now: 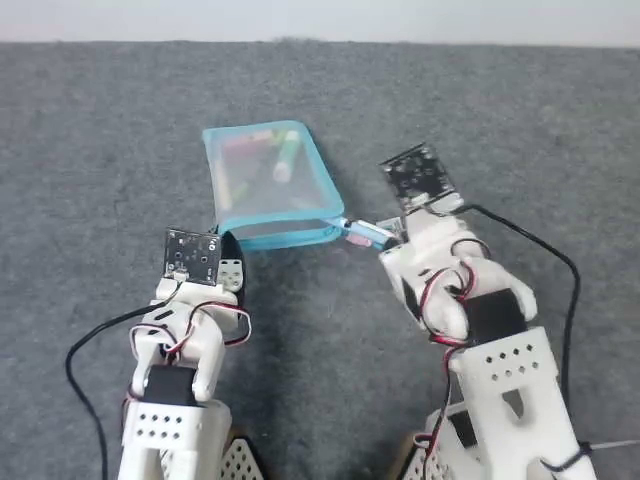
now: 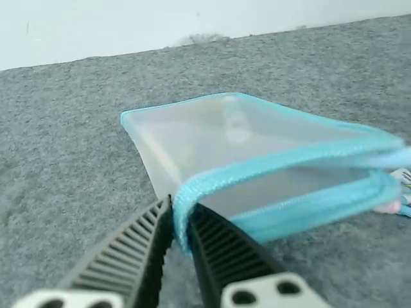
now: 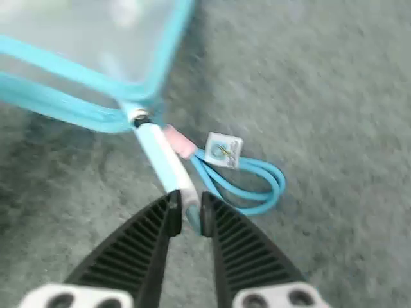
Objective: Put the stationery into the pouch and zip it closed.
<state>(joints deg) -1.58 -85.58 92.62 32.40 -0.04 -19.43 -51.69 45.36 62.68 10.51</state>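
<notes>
Grey felt table (image 1: pixel 100 150), pale wall (image 1: pixel 320 20) behind, left jaws clamping pouch (image 1: pixel 270 185), right jaws pinching blue-and-white pen (image 3: pixel 164 160)

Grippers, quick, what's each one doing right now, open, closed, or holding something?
Left gripper: closed on the pouch, at one end of its zipper edge.
Right gripper: closed on a blue-and-white pen at the other end.

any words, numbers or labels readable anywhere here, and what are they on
Nothing reads clearly enough to quote.
Small square tag on the cord by the zip pull: a printed mark, too blurred to read.
Left arm's camera board: any markings too small to read.
Right arm's camera board: any markings too small to read.
Pouch: no print visible.
</notes>
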